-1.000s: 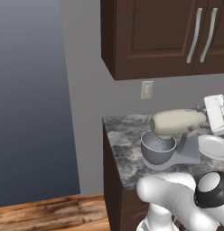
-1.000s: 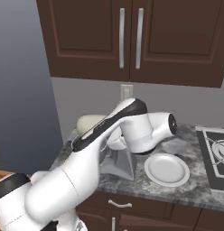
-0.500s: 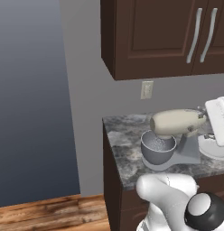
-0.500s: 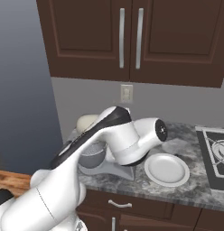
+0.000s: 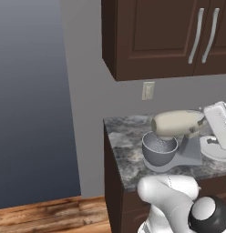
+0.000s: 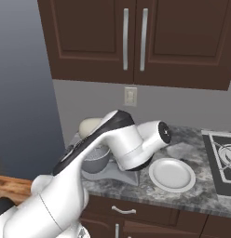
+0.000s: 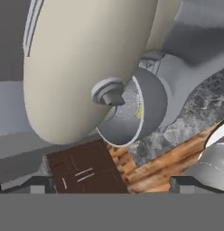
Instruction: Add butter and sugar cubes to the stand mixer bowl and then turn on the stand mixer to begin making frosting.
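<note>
On the counter [image 5: 121,150] sits the mixer [image 5: 178,124], bowl [image 5: 158,151] under its head. From the hand view I'm close over the head [image 7: 82,63], looking into the bowl [image 7: 150,103], where a yellow bit, likely the butter [image 7: 139,111], lies inside. Gripper jaws are spread wide, holding nothing. I judge loading is at least partly done and I'm on the switch-on step; next I need to find the mixer control and press it. White plate [image 6: 172,175] sits just beside.
</note>
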